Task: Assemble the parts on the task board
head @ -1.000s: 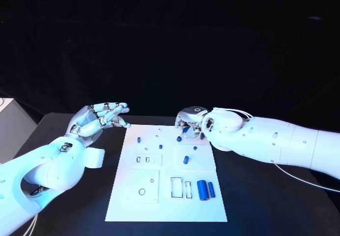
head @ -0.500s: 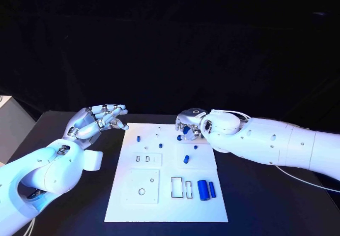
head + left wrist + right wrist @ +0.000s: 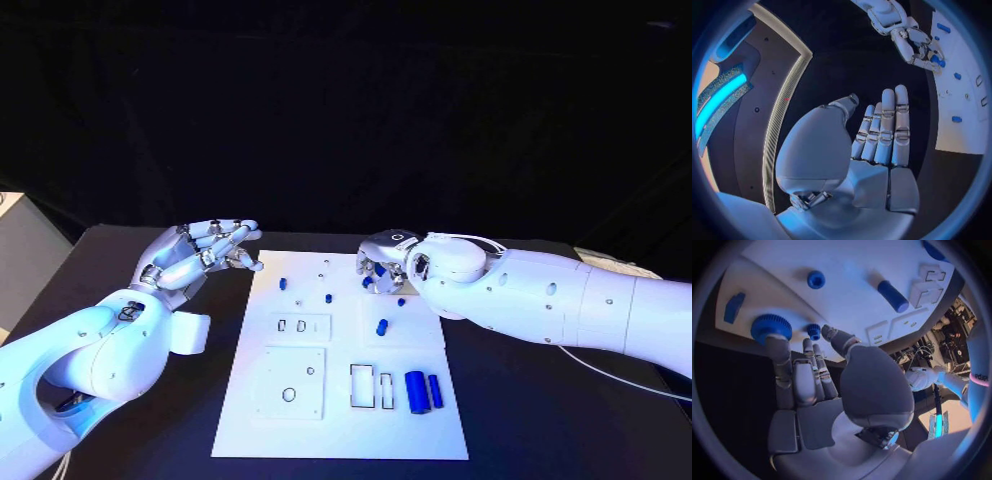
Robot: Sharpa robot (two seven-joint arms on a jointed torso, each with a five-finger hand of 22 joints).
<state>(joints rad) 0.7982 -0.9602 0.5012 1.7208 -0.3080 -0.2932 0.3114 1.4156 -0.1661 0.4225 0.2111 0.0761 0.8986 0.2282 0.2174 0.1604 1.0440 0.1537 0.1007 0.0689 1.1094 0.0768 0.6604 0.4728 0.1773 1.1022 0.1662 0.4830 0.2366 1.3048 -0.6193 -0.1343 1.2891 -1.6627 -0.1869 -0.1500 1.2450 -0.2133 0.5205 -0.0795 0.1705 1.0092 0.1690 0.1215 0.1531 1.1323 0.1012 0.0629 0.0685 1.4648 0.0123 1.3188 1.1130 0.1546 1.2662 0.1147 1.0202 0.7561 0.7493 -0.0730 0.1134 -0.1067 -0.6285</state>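
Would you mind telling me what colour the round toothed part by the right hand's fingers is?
The toothed part is blue, clearest in the right wrist view.

White task board [image 3: 340, 420] flat — blue parts [image 3: 420, 389] scattered.

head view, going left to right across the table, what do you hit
left robot hand → white board, with its pair of blue cylinders near its right edge → right robot hand at the board's far right corner
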